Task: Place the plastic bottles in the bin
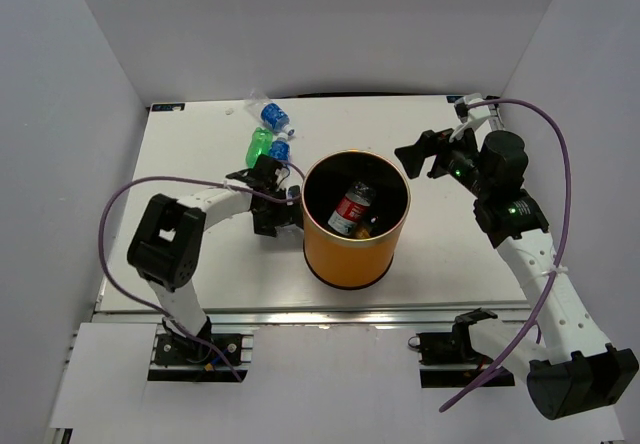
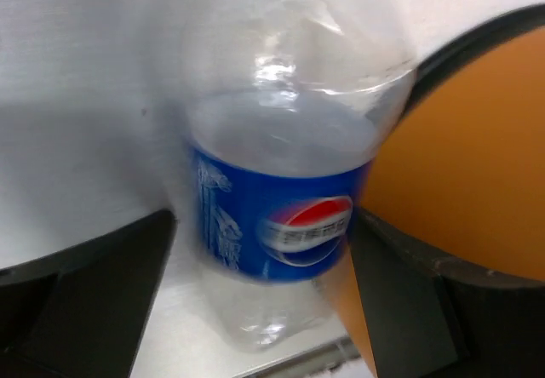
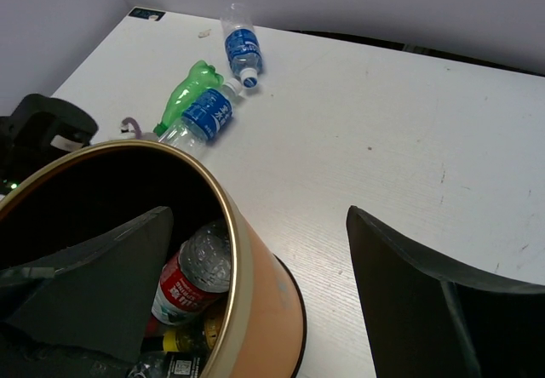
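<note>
The orange bin [image 1: 352,256] stands mid-table and holds a red-labelled bottle [image 1: 350,207] with other items under it. My left gripper [image 1: 275,204] is low against the bin's left side. In the left wrist view its jaws [image 2: 264,301] stand either side of a clear blue-labelled bottle [image 2: 281,216], which is blurred. The right finger [image 2: 400,310] touches it and a small gap shows at the left finger. The bin wall [image 2: 460,165] is just right. Three bottles lie at the back left: clear [image 1: 272,116], green [image 1: 258,146], blue-labelled [image 1: 280,151]. My right gripper [image 1: 420,154] is open and empty, right of the bin.
The right wrist view shows the bin rim [image 3: 234,250], the red-labelled bottle [image 3: 192,280] inside, the three loose bottles [image 3: 207,116] beyond it and the left arm [image 3: 38,123]. Purple cables loop over both arms. White walls enclose the table on three sides.
</note>
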Motion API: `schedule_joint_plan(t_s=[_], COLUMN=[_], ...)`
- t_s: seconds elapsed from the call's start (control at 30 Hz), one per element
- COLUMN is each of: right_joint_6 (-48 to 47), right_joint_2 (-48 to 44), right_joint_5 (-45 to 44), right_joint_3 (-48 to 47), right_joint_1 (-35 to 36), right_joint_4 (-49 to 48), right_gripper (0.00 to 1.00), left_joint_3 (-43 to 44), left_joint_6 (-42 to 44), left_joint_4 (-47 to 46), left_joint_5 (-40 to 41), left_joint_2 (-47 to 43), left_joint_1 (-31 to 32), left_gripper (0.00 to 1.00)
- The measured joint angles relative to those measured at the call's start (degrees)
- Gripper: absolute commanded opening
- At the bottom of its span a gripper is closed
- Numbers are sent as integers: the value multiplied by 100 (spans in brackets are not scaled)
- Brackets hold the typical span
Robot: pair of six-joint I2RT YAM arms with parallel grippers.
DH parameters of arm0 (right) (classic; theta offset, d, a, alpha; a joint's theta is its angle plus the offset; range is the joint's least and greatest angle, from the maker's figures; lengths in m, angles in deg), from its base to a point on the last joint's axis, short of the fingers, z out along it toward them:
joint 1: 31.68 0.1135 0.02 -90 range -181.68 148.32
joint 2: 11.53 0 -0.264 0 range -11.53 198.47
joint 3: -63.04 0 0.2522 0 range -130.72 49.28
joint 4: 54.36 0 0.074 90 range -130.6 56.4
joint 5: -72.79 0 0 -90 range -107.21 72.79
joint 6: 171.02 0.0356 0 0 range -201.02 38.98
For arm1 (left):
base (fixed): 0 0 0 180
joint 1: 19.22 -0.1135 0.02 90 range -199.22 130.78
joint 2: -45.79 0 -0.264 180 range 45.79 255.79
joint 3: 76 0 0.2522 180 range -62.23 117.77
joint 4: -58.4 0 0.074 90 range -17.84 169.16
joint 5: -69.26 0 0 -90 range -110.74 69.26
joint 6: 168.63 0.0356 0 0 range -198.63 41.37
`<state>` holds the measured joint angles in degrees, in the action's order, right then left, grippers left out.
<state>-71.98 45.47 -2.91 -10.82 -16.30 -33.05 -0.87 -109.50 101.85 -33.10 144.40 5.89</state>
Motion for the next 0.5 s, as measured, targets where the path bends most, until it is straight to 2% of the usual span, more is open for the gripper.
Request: schedule_joint_plan(t_s=[0.13,0.2,0.3,0.33,0.43,0.5], right_joint_6=[-2,0,0,0,-2,-9], right_joint_2=[0,0,0,-4,-39,-101], right_joint_5=[15,26,44,42,35,13], right_joint_3=[0,0,0,0,0,0], right_joint_1=[0,0,0,0,0,0], right_joint_4=[-2,0,0,0,0,0], right_gripper=[89,89,89,89,89,89], left_joint_3=[450,710,960,992,1130,1316], left_joint_6=[-125,-181,-286,-299,-372,-341], left_joint_4=[-76,-87,-96,-52,275,649], left_joint_5=[304,455,660,741,968,1185], left_joint_2=[579,769,949,977,964,940], left_joint_1=[223,382,553,590,627,625], left_gripper=[98,94,71,54,18,16])
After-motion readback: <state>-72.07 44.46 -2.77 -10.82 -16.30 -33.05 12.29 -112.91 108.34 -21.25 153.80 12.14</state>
